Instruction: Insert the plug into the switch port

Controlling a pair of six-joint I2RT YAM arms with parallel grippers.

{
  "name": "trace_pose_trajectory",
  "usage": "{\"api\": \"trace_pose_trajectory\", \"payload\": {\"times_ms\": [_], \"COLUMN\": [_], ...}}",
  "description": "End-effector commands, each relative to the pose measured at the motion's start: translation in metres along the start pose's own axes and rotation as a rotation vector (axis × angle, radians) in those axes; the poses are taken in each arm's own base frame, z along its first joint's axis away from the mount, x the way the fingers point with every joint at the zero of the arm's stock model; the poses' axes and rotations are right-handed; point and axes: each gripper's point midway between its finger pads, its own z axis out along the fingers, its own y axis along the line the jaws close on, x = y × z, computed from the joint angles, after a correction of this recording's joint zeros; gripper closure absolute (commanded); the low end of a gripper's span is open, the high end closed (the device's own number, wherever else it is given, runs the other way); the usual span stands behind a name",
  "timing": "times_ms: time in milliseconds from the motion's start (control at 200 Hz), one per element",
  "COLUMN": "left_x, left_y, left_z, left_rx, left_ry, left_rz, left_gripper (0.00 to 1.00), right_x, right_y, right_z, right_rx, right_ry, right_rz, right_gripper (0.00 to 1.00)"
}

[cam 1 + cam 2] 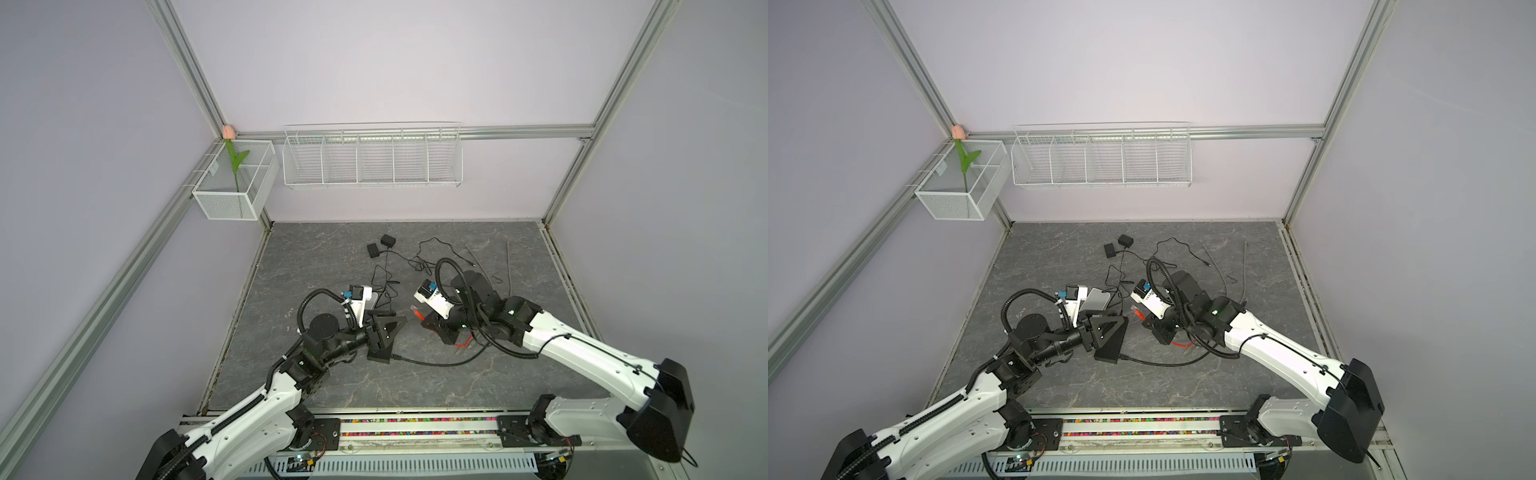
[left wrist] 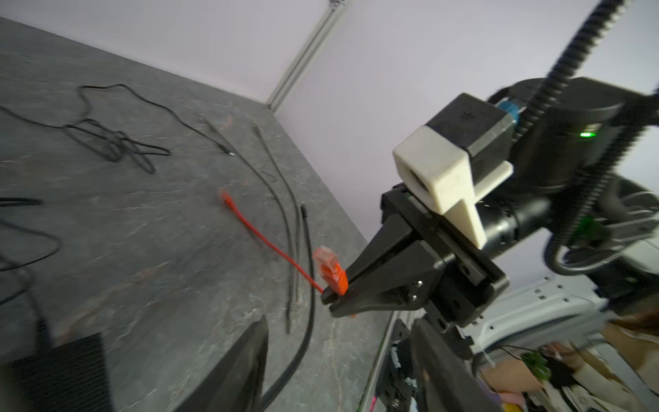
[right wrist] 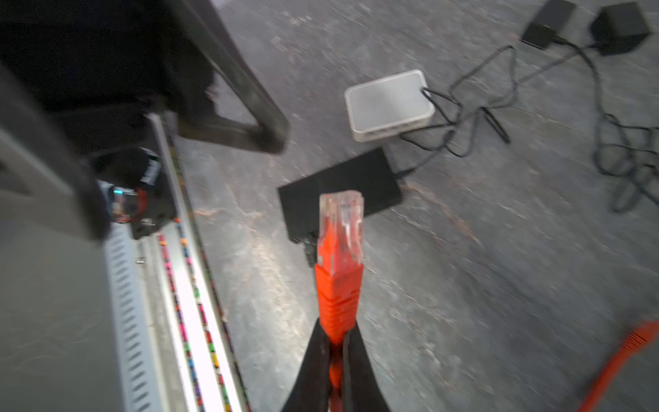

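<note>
The plug (image 3: 340, 246) is orange with a clear tip, and it sticks out past the fingertips of my right gripper (image 3: 337, 335), which is shut on its orange boot. It also shows in the left wrist view as the plug (image 2: 330, 267) in the right gripper (image 2: 333, 298), and in both top views as the plug (image 1: 415, 309) (image 1: 1136, 311). The switch (image 3: 338, 185) is a flat black ribbed box lying on the table (image 1: 478, 386), ahead of the plug and apart from it. My left gripper (image 1: 395, 332) hovers over the switch (image 1: 379, 354), open, with nothing between its fingers (image 2: 242, 364).
A white box (image 3: 388, 103) lies just beyond the switch, with thin black cables (image 1: 386, 282) tangled behind it. Two black adapters (image 1: 388, 240) sit farther back. Grey cables (image 1: 478, 262) and the orange cable's other end (image 2: 228, 201) lie to the right. Wire baskets (image 1: 370, 158) hang on the wall.
</note>
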Motion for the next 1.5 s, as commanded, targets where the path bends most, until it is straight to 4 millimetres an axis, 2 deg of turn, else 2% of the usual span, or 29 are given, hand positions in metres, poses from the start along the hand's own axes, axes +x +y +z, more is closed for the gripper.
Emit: {"api": "trace_pose_trajectory", "payload": {"times_ms": [0,100,265,605,970,1170,1495], "left_x": [0.012,0.02,0.037,0.053,0.068,0.079,0.085], "left_y": [0.069,0.103,0.126,0.158,0.171,0.175,0.172], "left_z": [-0.013,-0.018,-0.014,-0.012,-0.003,0.003,0.012], "left_rx": [-0.321,-0.397,-0.456,-0.532,-0.533,-0.529,-0.479], "left_ry": [0.051,0.066,0.119,0.147,0.197,0.26,0.286], "left_rz": [-0.046,-0.135,-0.143,-0.155,-0.187,-0.209,-0.23], "left_gripper": [0.41,0.47,0.52,0.53,0.53,0.55,0.57], "right_x": [0.046,0.067,0.087,0.087,0.087,0.084,0.084], "right_y": [-0.049,-0.059,-0.048,-0.017,0.005,0.009,0.01], "right_z": [0.012,0.035,0.073,0.114,0.137,0.14,0.144], "right_rx": [0.345,0.406,0.379,0.308,0.279,0.276,0.276], "right_ry": [0.282,0.418,0.493,0.499,0.499,0.488,0.491], "right_rz": [-0.128,-0.174,-0.229,-0.308,-0.351,-0.357,-0.367], "right_gripper": [0.93,0.94,0.94,0.93,0.94,0.94,0.93]}}
